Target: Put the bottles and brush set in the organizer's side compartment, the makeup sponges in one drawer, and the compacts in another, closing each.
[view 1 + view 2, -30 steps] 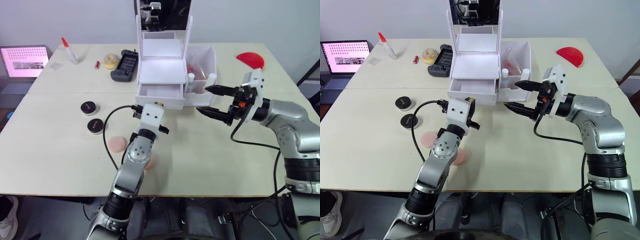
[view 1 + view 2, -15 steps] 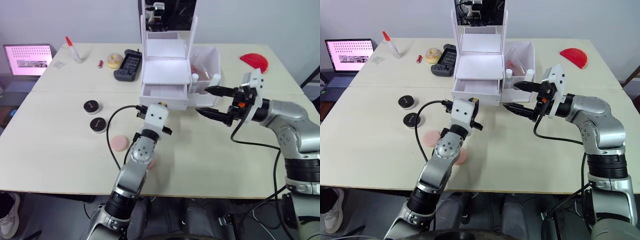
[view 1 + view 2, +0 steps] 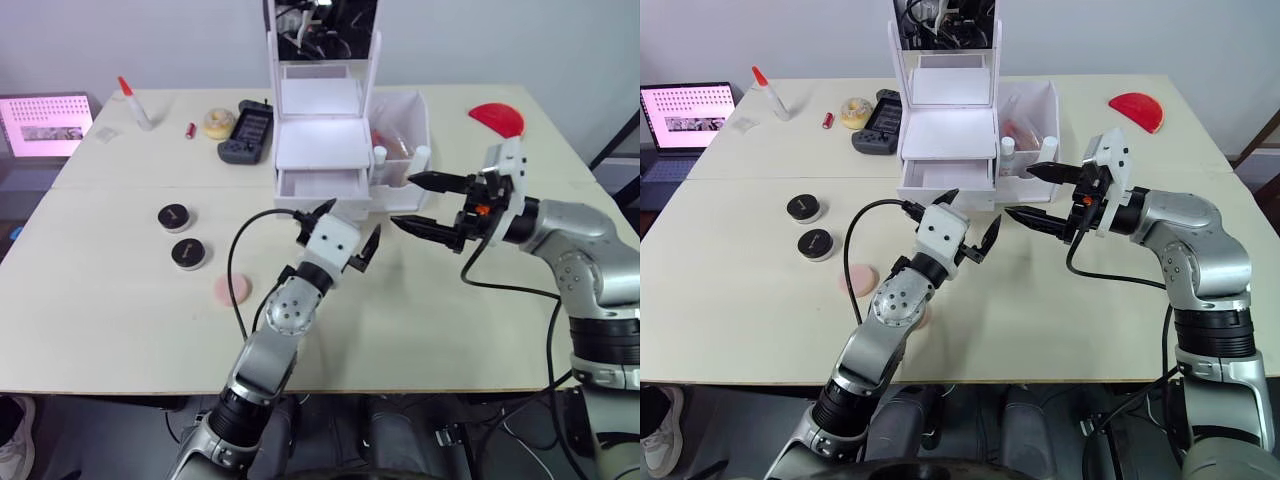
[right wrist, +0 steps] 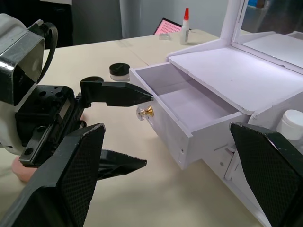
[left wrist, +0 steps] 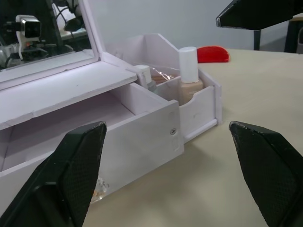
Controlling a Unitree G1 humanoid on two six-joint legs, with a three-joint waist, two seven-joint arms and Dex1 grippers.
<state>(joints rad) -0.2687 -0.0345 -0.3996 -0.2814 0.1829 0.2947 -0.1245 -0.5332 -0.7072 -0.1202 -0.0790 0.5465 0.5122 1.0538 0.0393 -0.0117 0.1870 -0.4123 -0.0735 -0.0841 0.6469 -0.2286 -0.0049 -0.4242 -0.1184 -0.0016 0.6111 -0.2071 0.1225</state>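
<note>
Both tools wide apart, empty — left tool (image 3: 340, 225) & right tool (image 3: 422, 203) before organizer (image 3: 325, 150), drawer (image 3: 321, 187) open.

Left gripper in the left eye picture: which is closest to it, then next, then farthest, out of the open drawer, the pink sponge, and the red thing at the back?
From the left gripper, in the left eye view:
1. The open drawer, just behind it, in the organizer's front.
2. The pink sponge, on the table toward the robot's left.
3. The red thing, far back on the robot's right side.
</note>
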